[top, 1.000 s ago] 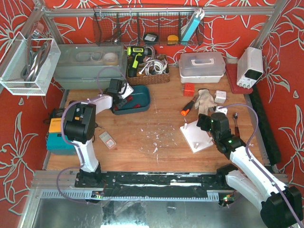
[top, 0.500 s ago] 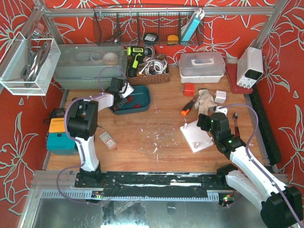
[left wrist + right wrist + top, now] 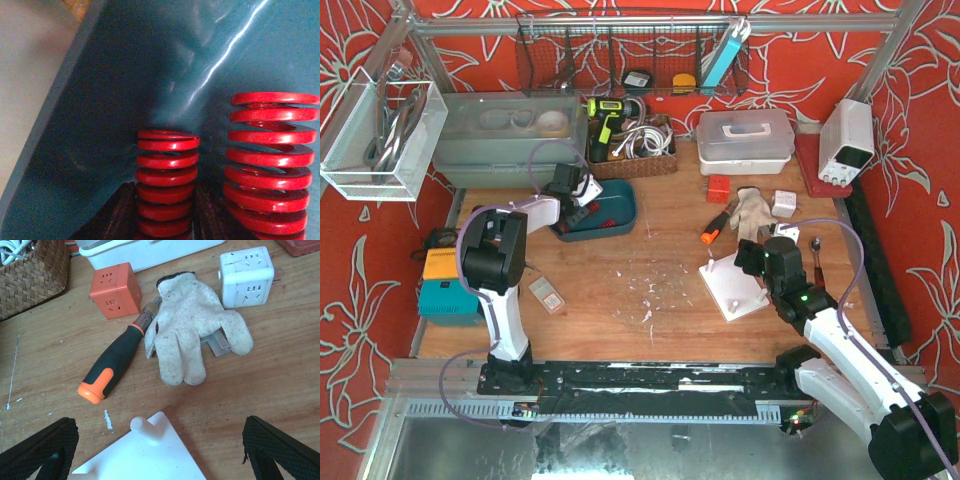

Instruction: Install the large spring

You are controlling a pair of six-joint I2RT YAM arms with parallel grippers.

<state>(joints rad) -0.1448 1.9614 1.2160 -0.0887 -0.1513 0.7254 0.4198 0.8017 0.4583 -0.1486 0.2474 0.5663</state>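
In the top view, the left gripper (image 3: 582, 197) dips into the tray (image 3: 620, 218). Left wrist: fingers (image 3: 117, 215) flank the small spring (image 3: 167, 175), grip unclear; large spring (image 3: 272, 165) alongside, likely stiff, heavy, so clamp mid-coils. Right wrist: right gripper (image 3: 160, 450) gapes above the peg (image 3: 141, 425).

Glossy red metal springs (image 3: 167, 182) in smooth, shiny teal plastic tray (image 3: 125, 75).

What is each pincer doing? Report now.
Left pincer: closed on the small spring in the tray.
Right pincer: open, holding nothing.
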